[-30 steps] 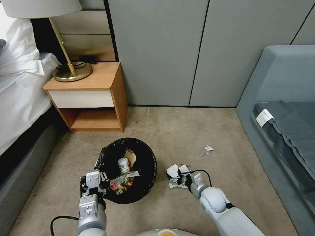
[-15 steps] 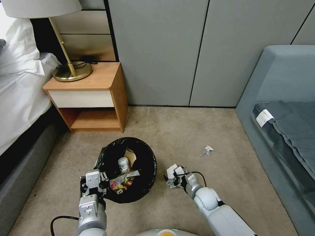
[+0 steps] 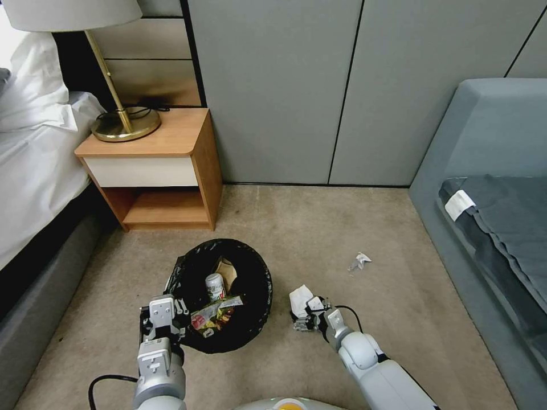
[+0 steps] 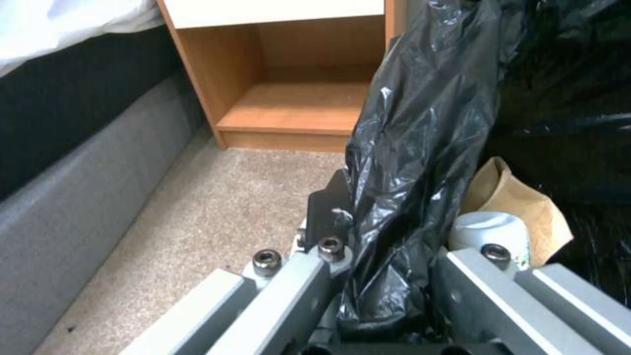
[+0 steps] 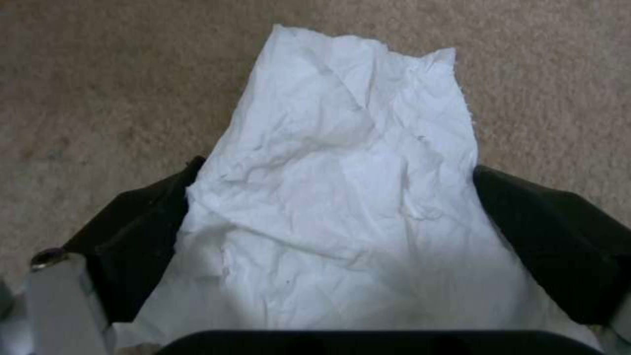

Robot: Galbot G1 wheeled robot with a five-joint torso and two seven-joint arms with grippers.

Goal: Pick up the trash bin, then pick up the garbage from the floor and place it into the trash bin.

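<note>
Your right gripper (image 3: 303, 314) is low over the carpet (image 3: 342, 228) with its black pads (image 5: 141, 231) on either side of a crumpled white tissue (image 5: 335, 187); you are just starting to close on it. The trash bin (image 3: 257, 267) sits just left of that tissue, so the carry runs leftward and up over the near right rim. Your left gripper (image 3: 171, 319) is clenched on the bin's near left rim through the black bag (image 4: 407, 148). A smaller scrap (image 3: 359, 261) lies farther right.
</note>
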